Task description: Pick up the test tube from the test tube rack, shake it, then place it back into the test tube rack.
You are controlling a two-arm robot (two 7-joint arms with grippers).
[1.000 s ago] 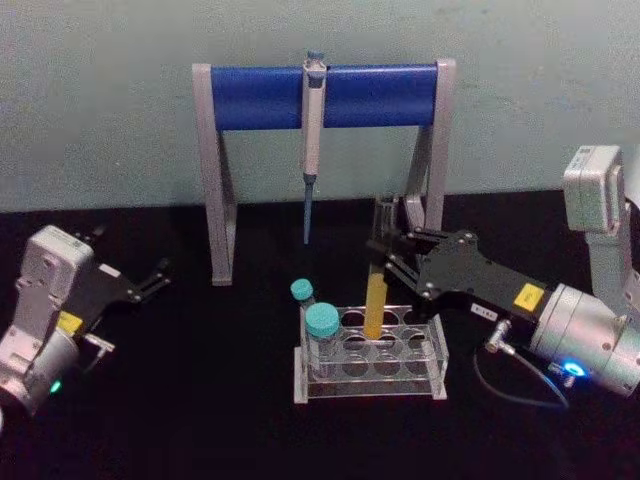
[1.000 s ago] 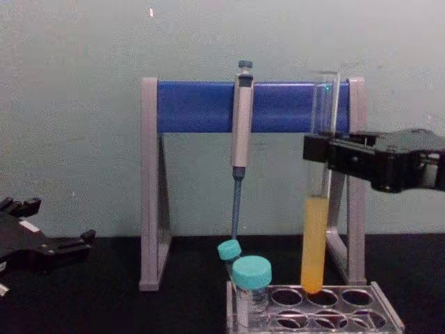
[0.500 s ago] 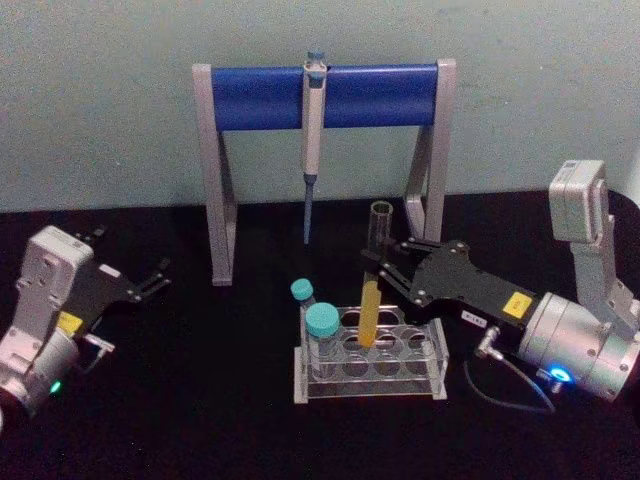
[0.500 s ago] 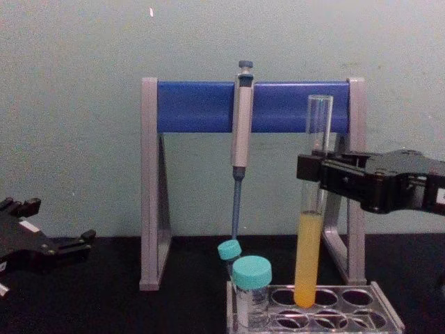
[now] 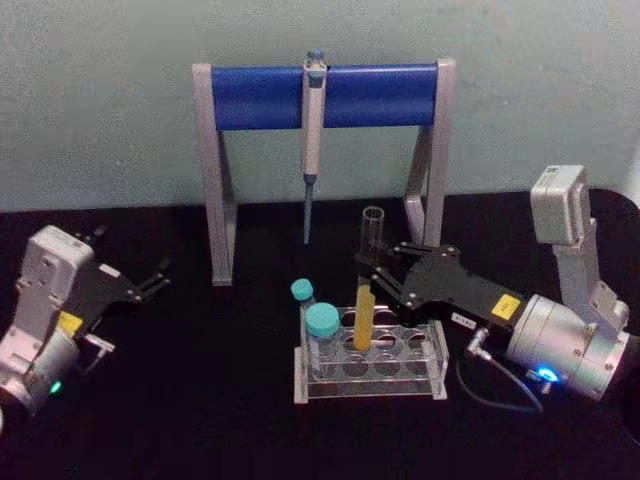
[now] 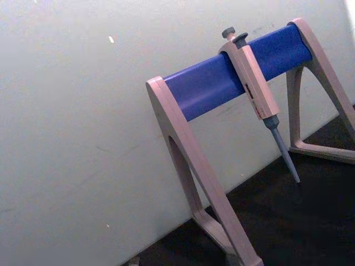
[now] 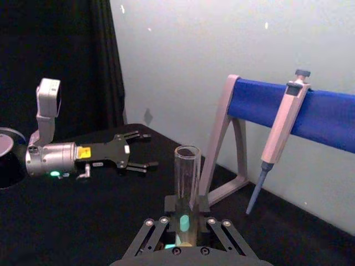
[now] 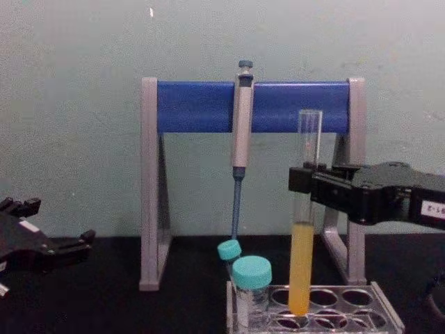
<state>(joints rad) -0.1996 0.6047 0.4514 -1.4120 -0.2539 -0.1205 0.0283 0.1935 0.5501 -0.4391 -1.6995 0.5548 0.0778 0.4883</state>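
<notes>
Pale green wall and a black counter [image 5: 200,400] frame the scene, with the blue-and-grey pipette stand [image 5: 325,95] at the back and a pipette [image 5: 312,130] hanging from its bar. Over the last second the right hand [image 5: 372,272], pinching the test tube [image 5: 364,318] around its clear upper part, has carried it toward the robot's left and lowered it. A second ago the round bottom hovered just above the test tube rack [image 5: 380,388] and the rim stood above the blue bar. Now the rim sits below the bar's top edge, and the yellow-orange end is still just over the rack's holes, beside the teal-capped vials [image 5: 322,322]. I judge the shaking done and the return under way, with lowering and release left. The chest view shows from the side how low the tube has come, its bottom just above the top plate, not yet seated. The head view instead shows a slight lean and the tube's place over the rows. The right wrist view looks down on the open mouth between the fingers [image 7: 148,223], and past it the left hand [image 7: 141,149], parked well apart on the robot's left, spread and empty.
</notes>
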